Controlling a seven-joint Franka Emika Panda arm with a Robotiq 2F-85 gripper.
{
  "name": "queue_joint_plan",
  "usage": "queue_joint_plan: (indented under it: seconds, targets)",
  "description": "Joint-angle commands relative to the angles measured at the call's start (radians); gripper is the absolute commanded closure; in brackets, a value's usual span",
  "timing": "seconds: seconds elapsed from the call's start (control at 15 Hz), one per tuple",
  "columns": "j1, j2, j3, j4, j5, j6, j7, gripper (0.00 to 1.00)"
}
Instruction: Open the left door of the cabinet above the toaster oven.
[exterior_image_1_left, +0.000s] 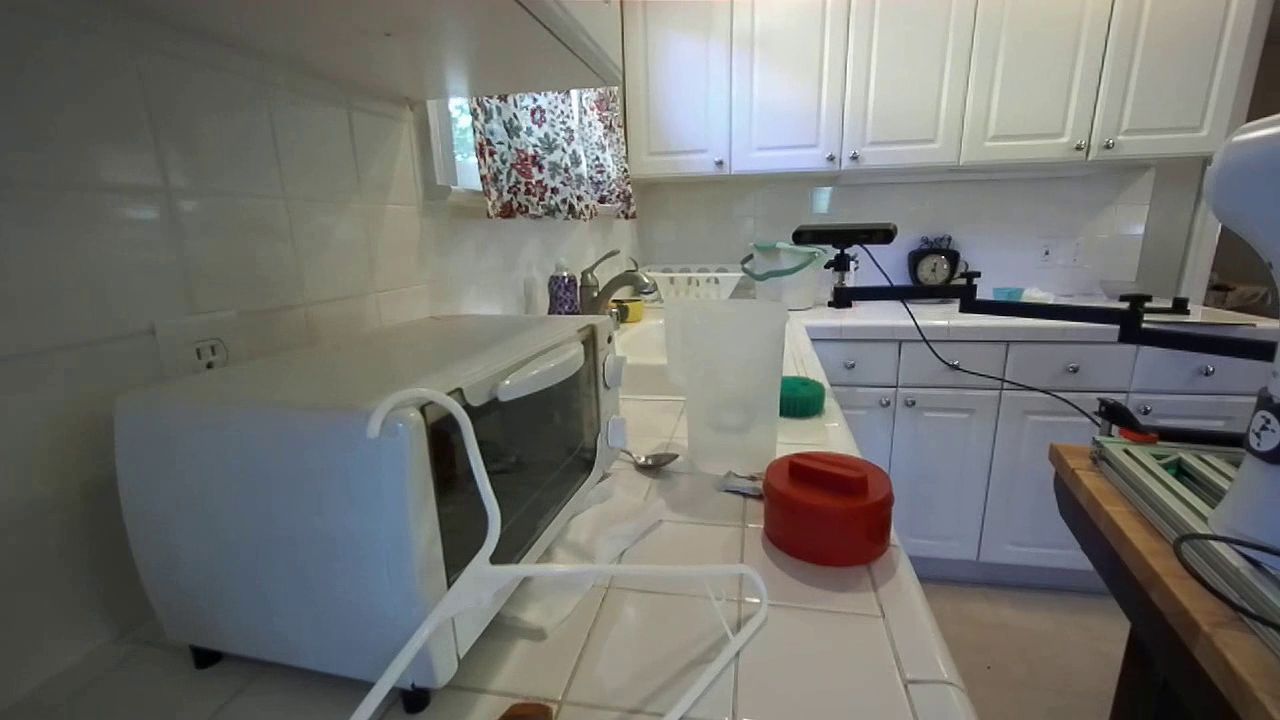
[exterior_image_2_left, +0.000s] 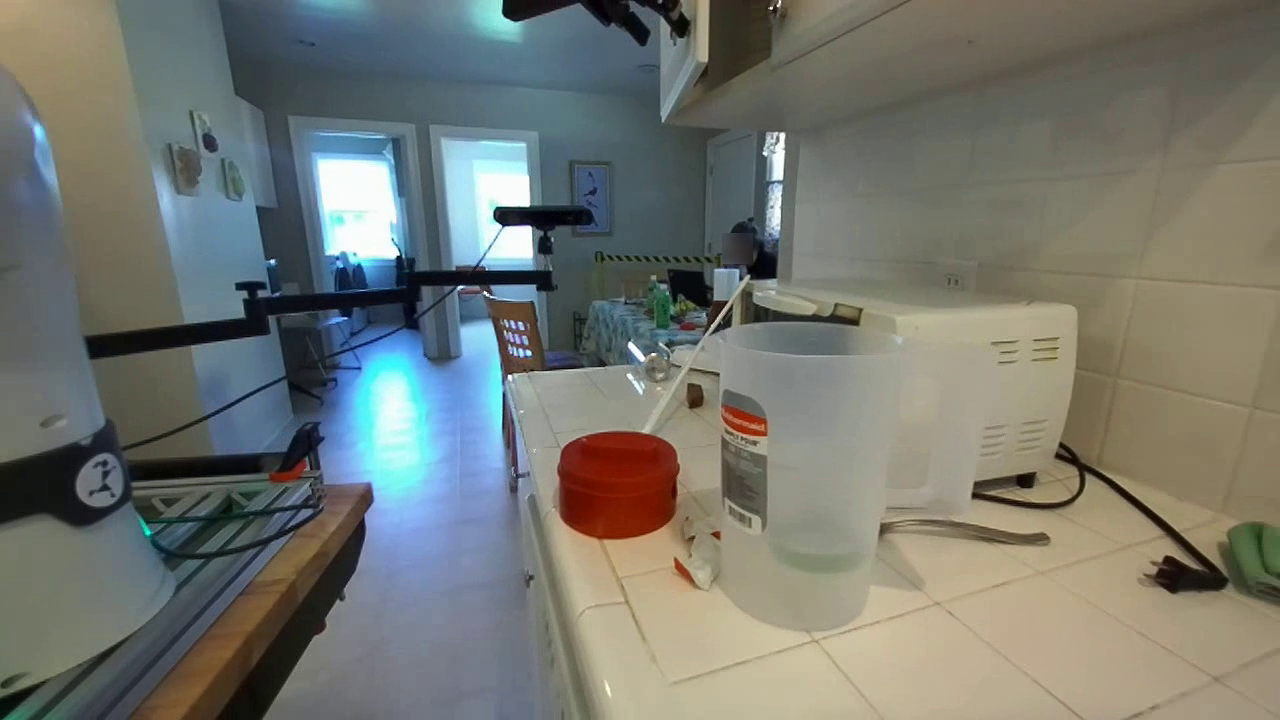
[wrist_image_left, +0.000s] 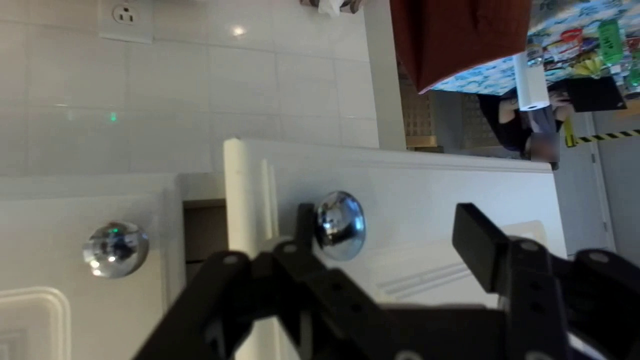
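The gripper (wrist_image_left: 387, 217) is spread, its fingers (wrist_image_left: 306, 225) held well apart and nothing pinched. One finger is placed just beside the knob (wrist_image_left: 341, 226), contact unclear, presumably so that the left door (wrist_image_left: 415, 195), already ajar, can be swung farther. In an exterior view the cabinet (exterior_image_2_left: 930, 70) is seen above the toaster oven (exterior_image_2_left: 1020, 385).

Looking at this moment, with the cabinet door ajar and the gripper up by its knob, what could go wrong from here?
The gripper stands open, with one finger close beside the knob and the other well apart from it, so a pull could slip off. The left door is only ajar, so a stray nudge from the gripper might push it shut against the cabinet.
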Motion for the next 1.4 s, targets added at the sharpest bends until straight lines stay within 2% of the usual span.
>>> queue_joint_plan:
  seconds: [0.0,0.07,0.13,0.2,1.2,1.33]
  targets:
    - [0.059,0.006,-0.036,0.012,0.023,-0.013,-0.036,0.20]
    - [0.112,0.011,-0.069,0.022,0.042,-0.026,-0.067,0.14]
    - [0.144,0.015,-0.088,0.029,0.050,-0.031,-0.081,0.06]
    - [0.157,0.019,-0.097,0.032,0.054,-0.032,-0.089,0.03]
    - [0.199,0.003,-0.138,0.028,0.069,-0.021,-0.108,0.00]
    - [0.226,-0.006,-0.156,0.026,0.076,-0.023,-0.115,0.28]
